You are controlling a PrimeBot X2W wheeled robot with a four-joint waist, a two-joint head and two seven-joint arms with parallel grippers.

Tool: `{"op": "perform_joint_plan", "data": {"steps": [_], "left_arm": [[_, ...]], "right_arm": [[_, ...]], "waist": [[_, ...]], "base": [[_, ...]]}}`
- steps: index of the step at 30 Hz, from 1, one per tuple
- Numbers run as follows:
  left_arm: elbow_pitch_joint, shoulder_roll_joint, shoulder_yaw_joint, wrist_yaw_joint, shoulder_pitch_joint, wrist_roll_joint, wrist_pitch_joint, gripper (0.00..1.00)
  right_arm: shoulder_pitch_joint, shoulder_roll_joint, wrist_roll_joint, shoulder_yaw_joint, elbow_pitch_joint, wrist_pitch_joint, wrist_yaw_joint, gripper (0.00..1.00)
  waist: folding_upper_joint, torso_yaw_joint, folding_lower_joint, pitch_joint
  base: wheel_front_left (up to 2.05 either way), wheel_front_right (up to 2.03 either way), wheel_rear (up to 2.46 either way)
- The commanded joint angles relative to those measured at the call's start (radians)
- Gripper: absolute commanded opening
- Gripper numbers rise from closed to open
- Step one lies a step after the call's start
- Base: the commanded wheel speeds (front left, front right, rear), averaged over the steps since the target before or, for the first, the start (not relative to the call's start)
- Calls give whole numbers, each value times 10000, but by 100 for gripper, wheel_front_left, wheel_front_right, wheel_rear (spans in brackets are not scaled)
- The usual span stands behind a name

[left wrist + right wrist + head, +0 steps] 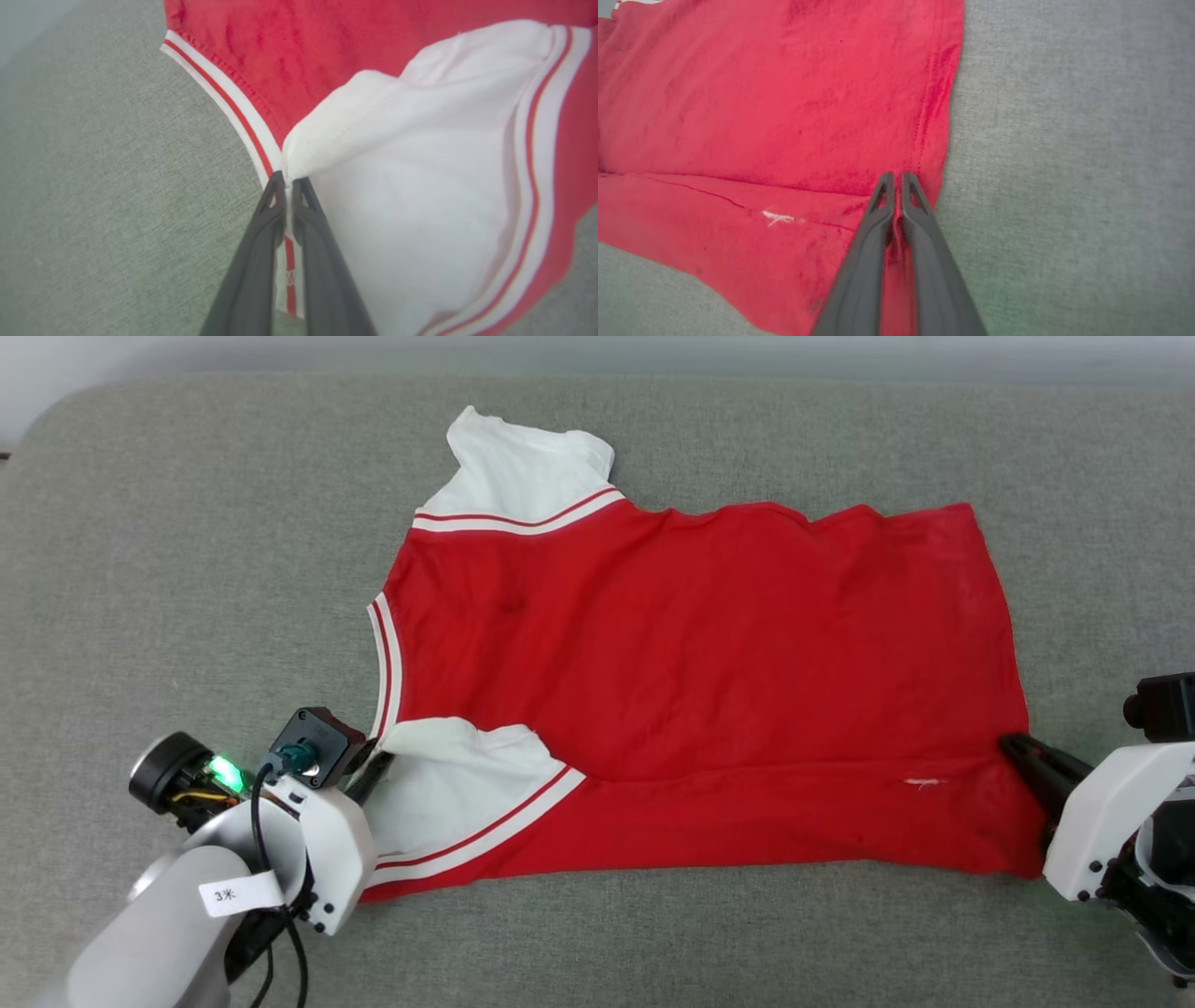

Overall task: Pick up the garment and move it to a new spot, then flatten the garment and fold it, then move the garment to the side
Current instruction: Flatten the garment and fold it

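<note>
The garment (672, 663) lies spread on the grey padded surface, neck to the left and hem to the right, red back side up. Its near long edge is folded over onto the body, so a white sleeve (448, 793) lies on the red cloth. My left gripper (373, 767) is at the lower left, shut on the striped neck trim where the sleeve's fold begins. In the left wrist view that gripper (288, 183) pinches trim and white cloth (411, 186). My right gripper (1016, 749) is shut on the hem at the fold's right end. The right wrist view shows this gripper (898, 178) with red cloth (784, 93) between the fingers.
The grey padded surface (187, 569) runs well past the garment on the left, right and front. Its rounded back edge (597, 378) lies just beyond the far white sleeve (523, 462). A small white thread mark (924, 783) sits on the folded strip.
</note>
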Motion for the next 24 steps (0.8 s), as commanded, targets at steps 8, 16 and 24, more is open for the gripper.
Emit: {"op": "perform_joint_plan", "data": {"steps": [8,16,24], "left_arm": [[509,-751,789,1098,298,-855,-529,100],[-668,-1119,1651,2560,1626,-2068,64,100],[-2643,-552,1713,3881,3443,-2494,1477,100]], "right_arm": [[22,140,-158,-99,-117,-423,-8,100],[814,553,-743,-363,-1387,1006,-8,100],[1949,1609,-1858,-1169,-3341,2925,-8,100]], "waist": [[0,114,-1,-779],[0,75,-1,-1732],[0,-156,-1,-1990]], "base": [[0,0,0],[0,0,0],[0,0,0]]}}
